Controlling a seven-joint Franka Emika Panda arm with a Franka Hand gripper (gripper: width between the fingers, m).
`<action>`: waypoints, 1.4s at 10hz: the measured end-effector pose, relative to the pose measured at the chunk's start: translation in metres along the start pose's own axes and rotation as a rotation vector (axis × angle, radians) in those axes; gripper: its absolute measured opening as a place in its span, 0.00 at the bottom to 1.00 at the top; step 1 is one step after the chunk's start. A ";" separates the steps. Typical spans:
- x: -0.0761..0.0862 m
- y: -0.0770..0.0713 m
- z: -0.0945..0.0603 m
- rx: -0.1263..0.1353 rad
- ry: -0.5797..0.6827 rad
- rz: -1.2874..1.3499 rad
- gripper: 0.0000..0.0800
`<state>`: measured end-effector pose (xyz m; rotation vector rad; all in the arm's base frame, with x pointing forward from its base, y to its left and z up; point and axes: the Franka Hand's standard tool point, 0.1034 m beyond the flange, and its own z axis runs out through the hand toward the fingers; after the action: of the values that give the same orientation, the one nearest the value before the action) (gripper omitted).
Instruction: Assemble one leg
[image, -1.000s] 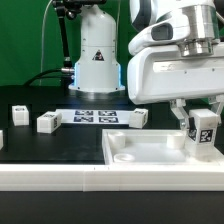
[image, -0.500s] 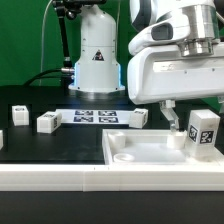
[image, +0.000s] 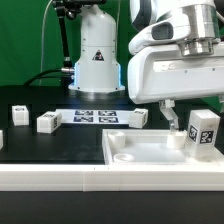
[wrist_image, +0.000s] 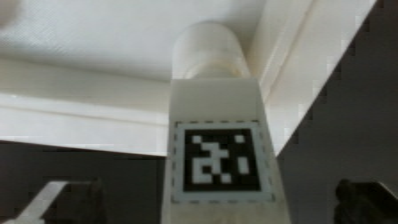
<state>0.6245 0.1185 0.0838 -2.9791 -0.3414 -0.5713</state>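
Four legs (image: 203, 129), one white panel (image: 140, 150), one marker board (image: 95, 117).

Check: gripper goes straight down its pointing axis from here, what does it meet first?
Most likely the leg, which stands centred between the open gripper fingers, with the white panel under it. Depth is unclear.

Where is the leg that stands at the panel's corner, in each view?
Exterior view: the leg stands at the exterior view's right, below the open gripper.
Wrist view: the leg fills the middle, tag facing the camera.
Shared landmark: the white panel.
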 end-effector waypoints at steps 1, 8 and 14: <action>0.003 0.002 -0.004 0.000 -0.009 -0.006 0.81; 0.005 0.007 -0.007 0.046 -0.375 0.009 0.81; 0.011 0.006 -0.002 0.060 -0.433 0.012 0.49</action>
<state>0.6355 0.1142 0.0899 -3.0198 -0.3606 0.0932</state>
